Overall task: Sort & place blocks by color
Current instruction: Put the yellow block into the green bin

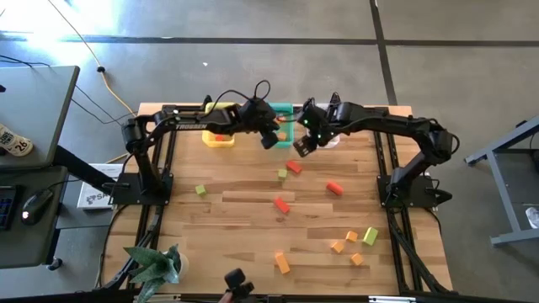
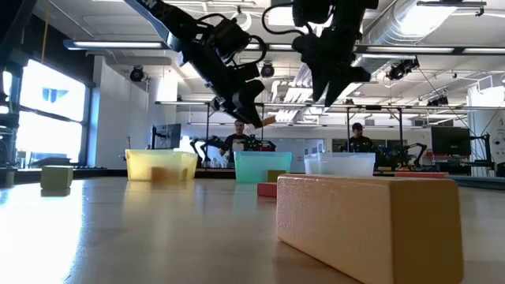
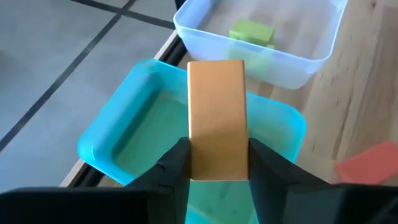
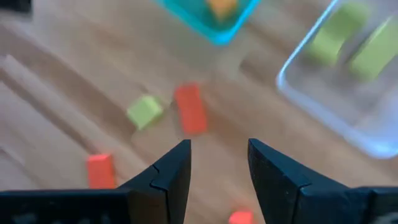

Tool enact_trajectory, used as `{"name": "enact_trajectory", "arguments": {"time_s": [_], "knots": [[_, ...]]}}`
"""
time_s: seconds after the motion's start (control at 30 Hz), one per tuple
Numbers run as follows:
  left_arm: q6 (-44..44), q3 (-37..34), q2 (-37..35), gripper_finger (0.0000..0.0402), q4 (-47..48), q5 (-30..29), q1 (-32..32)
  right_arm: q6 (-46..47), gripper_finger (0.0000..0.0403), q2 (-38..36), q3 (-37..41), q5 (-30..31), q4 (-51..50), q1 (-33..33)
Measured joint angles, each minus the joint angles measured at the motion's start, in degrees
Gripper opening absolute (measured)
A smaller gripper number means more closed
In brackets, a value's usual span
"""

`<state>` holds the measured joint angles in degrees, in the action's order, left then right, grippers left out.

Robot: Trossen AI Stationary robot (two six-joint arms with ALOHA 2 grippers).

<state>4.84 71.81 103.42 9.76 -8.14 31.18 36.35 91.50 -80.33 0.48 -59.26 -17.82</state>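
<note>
Little can be read here. In the high view, a white box (image 1: 95, 196) lying on the floor just left of the table's left edge carries dark printed letters that look like "SP", with the remainder hidden behind the arm's base. At the far left edge, a pale round-ended object (image 1: 12, 141) on the grey desk (image 1: 42, 93) bears dark digits that seem to read "26", though they are too small to be sure. The left arm's frame reads "TROSSEN".
</note>
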Motion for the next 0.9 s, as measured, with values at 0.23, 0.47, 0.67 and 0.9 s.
{"name": "enact_trajectory", "arguments": {"time_s": [0.23,0.47,0.67,0.9], "knots": [[3.3,0.0,0.0,0.0204,0.0,0.0,-0.2,12.5,0.0144,0.0,5.1,-3.4,-3.7,6.6],[4.4,0.0,0.0,0.0222,0.4,0.7,-1.3,28.1,0.0144,0.0,7.1,-3.1,-5.8,15.5],[2.5,0.0,-0.3,0.0224,2.9,5.2,-2.5,41.0,0.0144,0.0,7.1,-0.5,-7.3,24.3],[1.4,0.0,-0.3,0.0224,5.5,8.0,-5.2,52.9,0.0144,0.0,7.1,-0.2,-13.6,34.4]]}}
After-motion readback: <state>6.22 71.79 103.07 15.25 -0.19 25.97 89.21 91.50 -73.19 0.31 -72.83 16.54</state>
